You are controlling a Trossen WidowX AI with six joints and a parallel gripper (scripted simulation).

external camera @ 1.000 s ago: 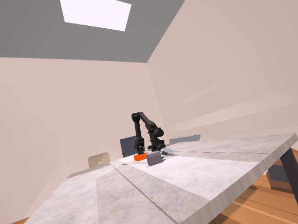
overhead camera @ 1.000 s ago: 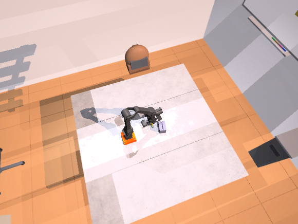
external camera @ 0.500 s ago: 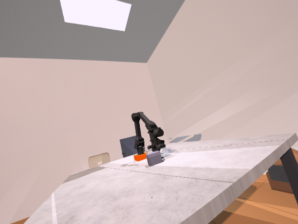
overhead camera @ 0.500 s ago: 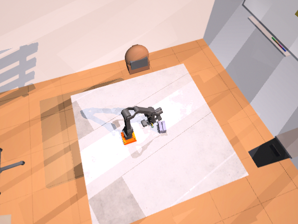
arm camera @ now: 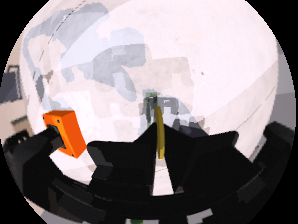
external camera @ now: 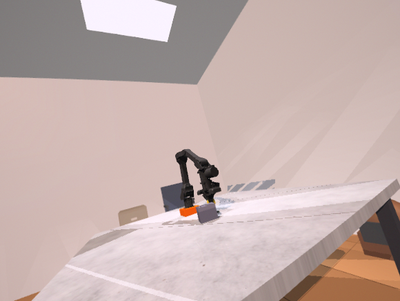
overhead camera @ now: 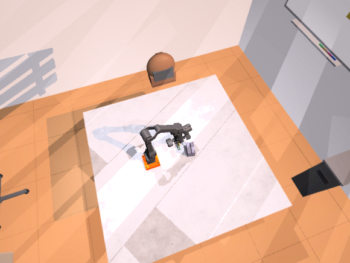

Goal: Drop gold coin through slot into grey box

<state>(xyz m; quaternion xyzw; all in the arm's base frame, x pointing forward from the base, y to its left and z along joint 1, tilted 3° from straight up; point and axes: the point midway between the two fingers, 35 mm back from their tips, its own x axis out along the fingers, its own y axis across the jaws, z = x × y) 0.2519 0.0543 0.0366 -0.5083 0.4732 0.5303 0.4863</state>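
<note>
On the white bench (overhead camera: 229,193) the arm reaches down from its orange base (overhead camera: 151,163), and its fingers are clenched on the gold coin (arm camera: 158,132), which the wrist view shows edge-on as a thin upright yellow strip between the two dark pads. The coin's far end sits at the dark-green holder (arm camera: 152,98), though whether it rests in the holder cannot be told, and in the top view the grey box (overhead camera: 189,149) stands just to the right of the fingers, apart from them
</note>
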